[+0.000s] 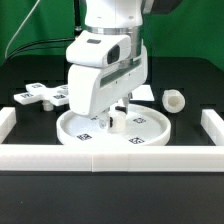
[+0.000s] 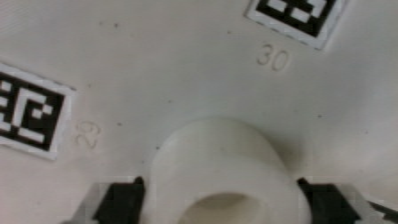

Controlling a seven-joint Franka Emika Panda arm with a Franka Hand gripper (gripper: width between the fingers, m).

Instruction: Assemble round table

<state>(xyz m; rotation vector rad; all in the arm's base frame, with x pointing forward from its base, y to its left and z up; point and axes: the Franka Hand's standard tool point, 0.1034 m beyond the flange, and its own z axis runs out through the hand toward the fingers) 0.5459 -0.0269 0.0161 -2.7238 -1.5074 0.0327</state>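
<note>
Exterior view has the gripper (image 1: 113, 113) straddling a white stub (image 2: 217, 160) standing upright on the round disc (image 1: 152, 133), can't tell if it's actually clamped.

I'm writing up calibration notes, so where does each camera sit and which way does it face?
Exterior view: off the arm, slightly raised, facing the round disc; shows the arm and hand.
Wrist view: on the wrist, looking down onto the disc; shows only the fingertips.
Shared: the disc and the white part between the fingertips.
</note>
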